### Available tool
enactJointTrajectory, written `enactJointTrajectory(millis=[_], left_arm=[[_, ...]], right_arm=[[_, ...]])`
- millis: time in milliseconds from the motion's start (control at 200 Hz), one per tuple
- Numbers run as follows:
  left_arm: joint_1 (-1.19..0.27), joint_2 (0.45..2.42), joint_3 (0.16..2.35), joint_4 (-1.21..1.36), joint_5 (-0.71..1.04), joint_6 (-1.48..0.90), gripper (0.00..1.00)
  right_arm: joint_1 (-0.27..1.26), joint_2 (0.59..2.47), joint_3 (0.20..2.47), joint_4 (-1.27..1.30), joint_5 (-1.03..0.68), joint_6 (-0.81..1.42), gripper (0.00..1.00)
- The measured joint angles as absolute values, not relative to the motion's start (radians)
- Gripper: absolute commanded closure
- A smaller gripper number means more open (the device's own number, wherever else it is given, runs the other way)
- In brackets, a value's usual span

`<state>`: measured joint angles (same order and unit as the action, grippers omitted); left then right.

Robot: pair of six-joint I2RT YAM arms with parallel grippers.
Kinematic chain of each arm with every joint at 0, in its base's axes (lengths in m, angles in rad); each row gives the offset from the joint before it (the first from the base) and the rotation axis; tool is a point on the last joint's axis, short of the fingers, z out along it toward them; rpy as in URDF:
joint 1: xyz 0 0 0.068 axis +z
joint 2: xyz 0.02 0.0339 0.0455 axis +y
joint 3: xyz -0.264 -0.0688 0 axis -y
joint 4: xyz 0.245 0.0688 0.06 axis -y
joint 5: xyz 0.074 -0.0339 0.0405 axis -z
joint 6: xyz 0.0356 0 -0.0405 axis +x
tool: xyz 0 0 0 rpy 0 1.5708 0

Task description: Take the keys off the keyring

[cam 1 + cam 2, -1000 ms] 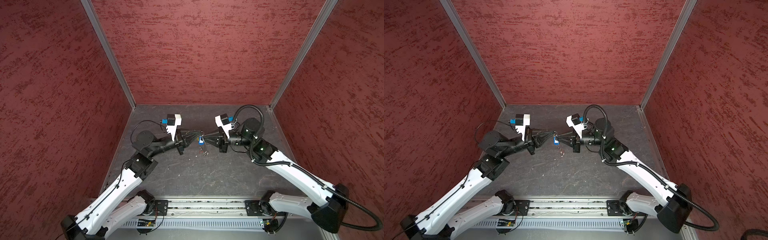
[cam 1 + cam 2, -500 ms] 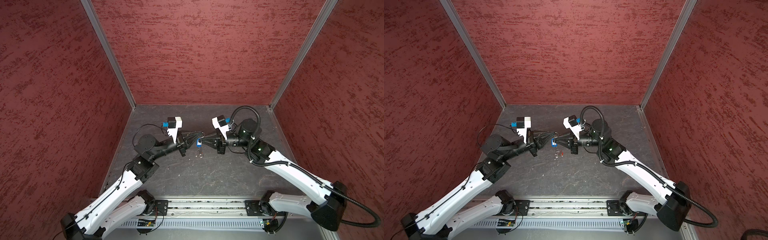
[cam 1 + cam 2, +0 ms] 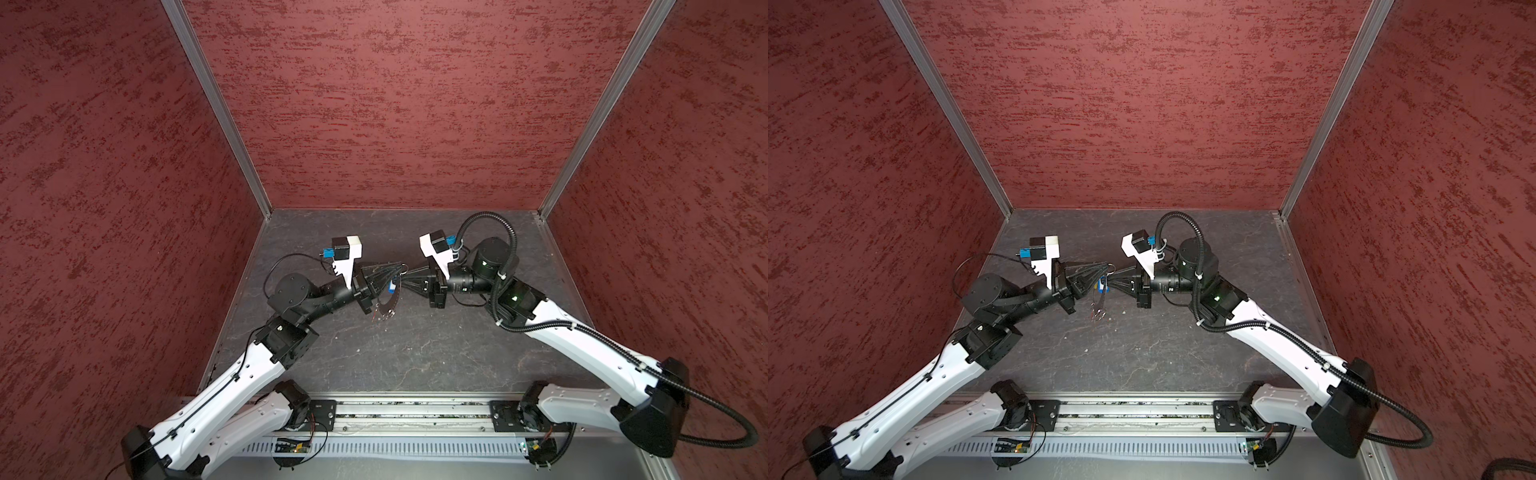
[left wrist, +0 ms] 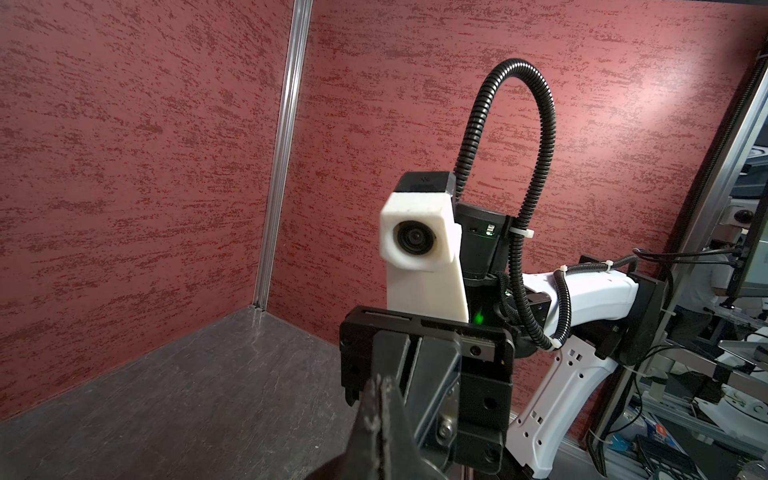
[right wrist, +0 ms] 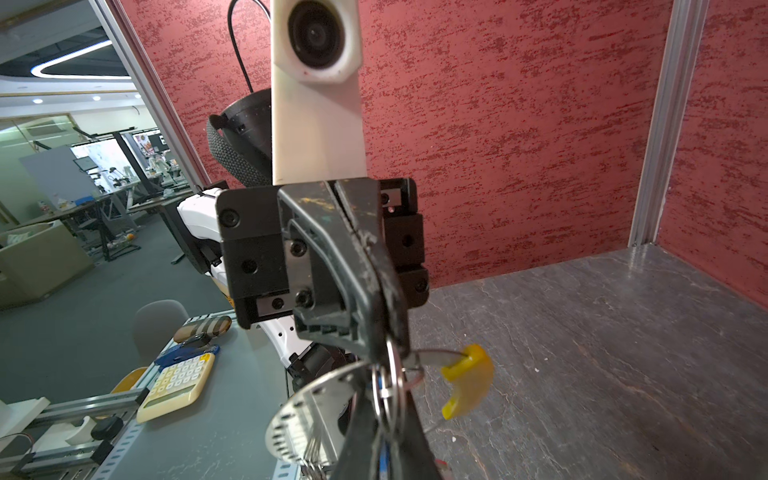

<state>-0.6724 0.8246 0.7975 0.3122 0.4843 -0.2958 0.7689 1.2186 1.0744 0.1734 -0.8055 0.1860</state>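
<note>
Silvery wire forms the keyring [image 5: 286, 405]. It hangs in the air over the middle of the table [image 3: 415, 353], directly under the point where the two claws meet tip to tip, and it does not rest on the surface.

**Claw state.** The left claw [image 3: 397, 268] is clenched on the top of the keyring. In the right wrist view its tips pinch the wire just beside the yellow segment [image 5: 469, 382]. The right claw [image 3: 410, 274] is also clenched, apparently on the small rings [image 5: 386, 390] just below that pinch. Which ring it holds cannot be resolved.

**Governing relation.** The two grip points almost touch. The left claw reaches in from the left and the right claw from the right, each pointing at the other along one left-right line. Neither arm is nearer, and the load lies below both.

**Orientation.** The keyring's long axis runs from the grip point down and toward the near side, ending well above the table. The keys [image 3: 1098, 311] gather at that low, near end and hang downward. The blue tag [image 3: 1100, 285] sits higher, just under the tips. The red tag cannot be located with confidence.

**Next move (judgement).** It probably calls for drawing the claws apart along the left-right line. The pull should follow the curve of the wire, since a pull across it is likely to bind the ring.
</note>
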Motion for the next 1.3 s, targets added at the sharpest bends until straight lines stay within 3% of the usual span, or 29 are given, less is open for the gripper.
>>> enactJointTrajectory(millis=[451, 511, 601, 696, 997, 1162, 1297], left_arm=[[-0.673, 0.780, 0.799, 0.227, 0.472, -0.255, 1.00], [-0.673, 0.776, 0.799, 0.220, 0.473, -0.253, 1.00], [-0.673, 0.773, 0.799, 0.213, 0.474, -0.253, 1.00], [-0.673, 0.770, 0.799, 0.202, 0.477, -0.253, 1.00], [-0.673, 0.757, 0.799, 0.202, 0.488, -0.253, 1.00], [-0.673, 0.758, 0.799, 0.202, 0.496, -0.254, 1.00], [-0.673, 0.758, 0.798, 0.203, 0.496, -0.254, 1.00]], right_arm=[[0.773, 1.157, 1.031, 0.122, -0.710, 0.163, 1.00], [0.773, 1.156, 1.031, 0.120, -0.707, 0.160, 0.89], [0.774, 1.150, 1.031, 0.112, -0.706, 0.152, 0.63], [0.774, 1.131, 1.031, 0.082, -0.694, 0.136, 0.54], [0.739, 0.995, 1.016, 0.093, -0.652, 0.138, 0.47], [0.698, 1.088, 1.011, 0.288, -0.779, 0.265, 0.46], [0.697, 1.165, 0.995, 0.403, -0.857, 0.358, 0.53]])
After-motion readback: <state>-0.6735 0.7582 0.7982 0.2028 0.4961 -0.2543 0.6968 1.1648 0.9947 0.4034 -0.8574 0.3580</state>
